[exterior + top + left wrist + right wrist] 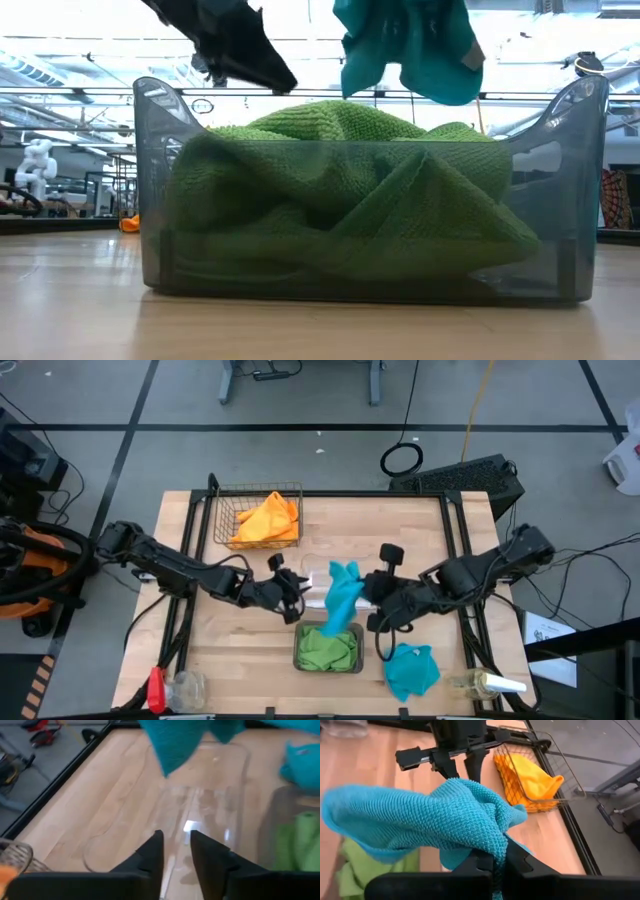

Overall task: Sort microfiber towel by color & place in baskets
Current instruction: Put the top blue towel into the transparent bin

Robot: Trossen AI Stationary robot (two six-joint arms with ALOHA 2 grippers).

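Note:
My right gripper point(368, 598) is shut on a teal-blue towel point(343, 595), held up over the middle of the table, above the clear tray point(210, 785) and the far edge of the grey tray point(300, 660). The grey tray holds light green towels point(328, 648). My left gripper point(296, 597) hovers open and empty just left of the hanging towel, over the clear tray. A second teal-blue towel point(411, 670) lies flat on the table at the near right. Orange-yellow towels point(265, 518) lie in the brown wire basket point(222, 500) at the far left. My right gripper pinches a bunched fold of the teal-blue towel point(492, 845) between its two fingers, coming from the table's right side. The towel is lifted clear. It drapes over and hangs slack below the fingers point(400, 50), above the green towels.
A clear bottle point(186, 685) and a red object point(157, 690) lie at the near left corner. Another bottle point(487, 682) lies at the near right. A black box-like case sits beyond the far right corner. A bare strip of table lies left of the trays.

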